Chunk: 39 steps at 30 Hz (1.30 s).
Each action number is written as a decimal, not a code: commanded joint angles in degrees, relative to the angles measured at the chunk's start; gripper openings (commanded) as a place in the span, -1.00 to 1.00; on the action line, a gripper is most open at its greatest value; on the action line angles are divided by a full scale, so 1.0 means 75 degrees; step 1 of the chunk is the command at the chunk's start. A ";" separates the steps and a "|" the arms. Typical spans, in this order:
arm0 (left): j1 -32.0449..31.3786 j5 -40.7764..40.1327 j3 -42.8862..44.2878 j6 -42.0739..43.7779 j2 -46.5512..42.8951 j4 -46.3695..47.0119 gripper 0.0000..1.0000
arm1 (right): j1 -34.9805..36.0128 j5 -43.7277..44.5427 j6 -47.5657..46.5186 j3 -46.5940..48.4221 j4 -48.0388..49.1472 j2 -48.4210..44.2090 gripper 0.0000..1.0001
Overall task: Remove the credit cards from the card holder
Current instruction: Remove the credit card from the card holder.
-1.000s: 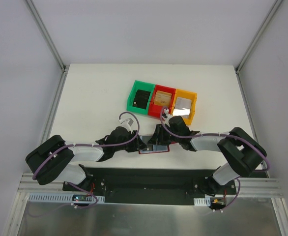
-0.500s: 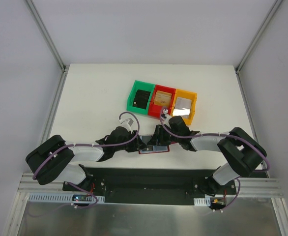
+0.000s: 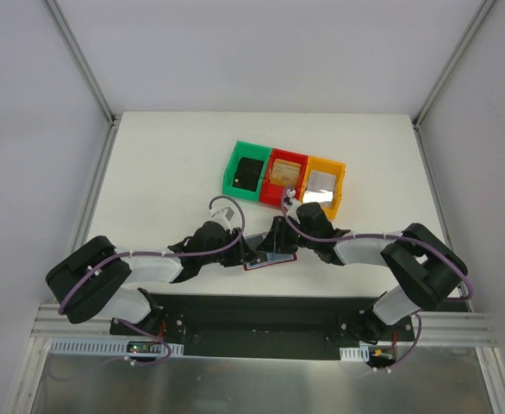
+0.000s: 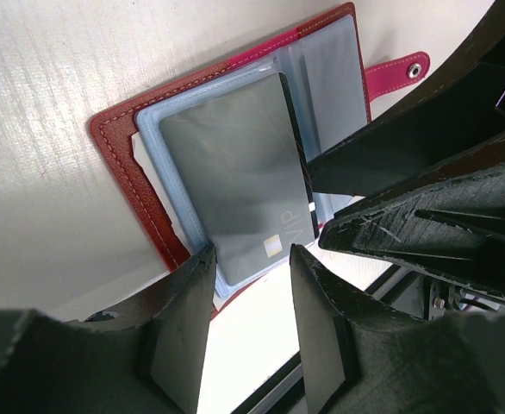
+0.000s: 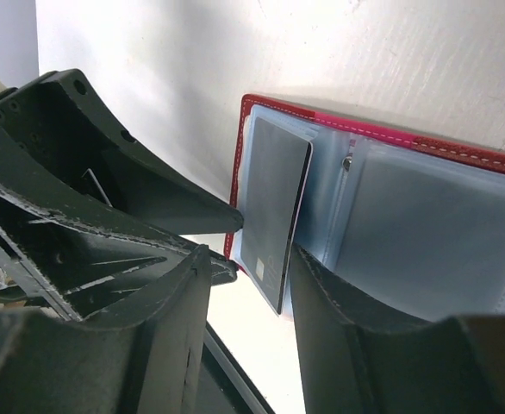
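Observation:
The card holder (image 3: 270, 261) lies open on the white table between both grippers, red with blue-grey pockets (image 4: 321, 78) and a small pink tab (image 4: 396, 72). A silvery grey credit card (image 4: 235, 172) sticks partway out of one pocket. My left gripper (image 4: 252, 254) is partly open, its tips at the holder's near edge beside the card's chip end. My right gripper (image 5: 248, 259) is partly open too. The card's free corner (image 5: 274, 207) hangs between its fingers, one long edge against one finger. Other credit cards lie in the bins: black (image 3: 250, 170), tan-gold (image 3: 281, 172), silvery (image 3: 323, 182).
Green (image 3: 232, 172), red (image 3: 273, 197) and orange (image 3: 339, 187) bins stand in a row just beyond the grippers. The two grippers' fingers nearly touch over the holder. A black base rail (image 3: 261, 315) runs along the near table edge.
The right gripper's jaws have narrowed slightly around the protruding card. The arms and the holder have barely shifted.

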 commanded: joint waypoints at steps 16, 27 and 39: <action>0.0085 -0.0568 0.0115 0.0463 -0.1047 -0.0905 -0.06 | 0.0040 -0.0493 0.0224 0.0044 0.0713 0.0304 -0.14; 0.0085 -0.0861 -0.0025 0.0475 -0.1586 -0.1139 -0.08 | 0.0040 -0.0470 0.0224 0.0044 0.0713 0.0363 -0.13; 0.0085 -0.1353 -0.0014 0.0522 -0.1224 -0.1187 -0.32 | 0.0040 -0.0352 0.0317 0.0114 0.0724 0.0620 -0.07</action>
